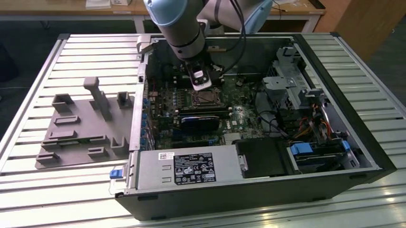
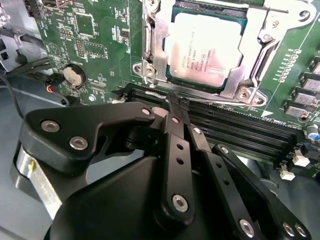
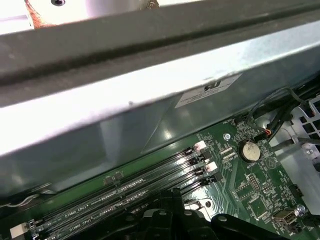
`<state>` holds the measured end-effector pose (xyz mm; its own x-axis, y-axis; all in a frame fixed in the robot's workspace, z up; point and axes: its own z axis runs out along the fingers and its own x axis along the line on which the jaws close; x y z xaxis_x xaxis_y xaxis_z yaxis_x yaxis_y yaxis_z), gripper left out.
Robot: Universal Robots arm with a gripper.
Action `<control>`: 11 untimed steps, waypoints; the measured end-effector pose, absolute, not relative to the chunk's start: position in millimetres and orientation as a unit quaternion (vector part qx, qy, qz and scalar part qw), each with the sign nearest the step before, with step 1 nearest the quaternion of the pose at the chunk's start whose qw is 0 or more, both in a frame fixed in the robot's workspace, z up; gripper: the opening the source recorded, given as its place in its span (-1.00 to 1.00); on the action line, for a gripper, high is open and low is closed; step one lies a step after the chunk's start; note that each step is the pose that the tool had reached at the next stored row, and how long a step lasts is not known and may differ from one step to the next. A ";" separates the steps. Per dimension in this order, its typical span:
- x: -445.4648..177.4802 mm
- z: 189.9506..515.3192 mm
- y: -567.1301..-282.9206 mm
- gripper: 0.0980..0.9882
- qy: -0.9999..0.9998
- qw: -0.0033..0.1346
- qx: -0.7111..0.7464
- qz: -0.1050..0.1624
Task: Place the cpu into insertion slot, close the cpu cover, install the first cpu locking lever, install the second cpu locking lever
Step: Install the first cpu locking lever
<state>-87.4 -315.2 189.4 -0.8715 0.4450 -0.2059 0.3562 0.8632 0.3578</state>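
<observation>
The cpu [image 2: 204, 46], a pale silver square chip, lies seated in the insertion slot [image 1: 206, 98] on the green board. The cpu cover [image 2: 159, 61], a thin silver frame, lies flat around the chip's edges. My gripper [image 2: 175, 102] hangs just beside the socket's edge, over the long black memory slots [image 2: 235, 127]. Its black fingers [image 2: 172, 145] meet at the tip, shut with nothing between them. In the exterior view the gripper [image 1: 203, 84] stands just behind the socket, inside the open case. I cannot tell whether the locking levers are latched.
A grey power supply box [image 1: 184, 168] fills the case's front. Drive cages and cables [image 1: 304, 118] crowd the exterior view's right. A coin battery [image 3: 251, 151] sits on the board near the case wall [image 3: 150, 115]. A grey fixture plate [image 1: 85, 128] lies outside the case.
</observation>
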 end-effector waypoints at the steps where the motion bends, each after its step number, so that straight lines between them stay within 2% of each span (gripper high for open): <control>1: -87.3 189.0 -315.2 -0.99 0.955 0.142 0.210 0.156; 11: -81.8 184.8 -315.6 -0.99 0.957 0.128 0.212 0.153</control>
<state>-81.8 -315.6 184.8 -0.8770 0.4454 -0.1801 0.3668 0.8628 0.3478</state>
